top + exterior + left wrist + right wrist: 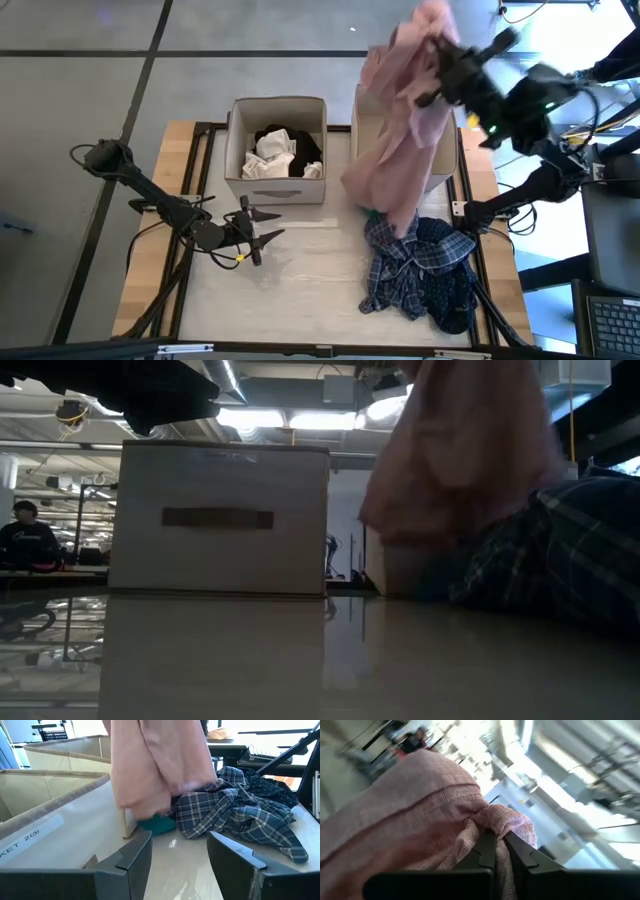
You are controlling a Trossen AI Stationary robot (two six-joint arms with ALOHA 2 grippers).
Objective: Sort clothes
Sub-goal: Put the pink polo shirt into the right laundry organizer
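While hanging from right end effector: one pink garment, two boxes.

Place: robotics lab or workshop hall
Ceiling: strip lights and exposed ducts are seen
Background: a seated person at desks
Floor: grey concrete

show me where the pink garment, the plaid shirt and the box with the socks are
pink garment (405,130), high view, middle of the hanging cloth
plaid shirt (405,265), high view, middle of the heap
box with the socks (275,188), high view, near wall
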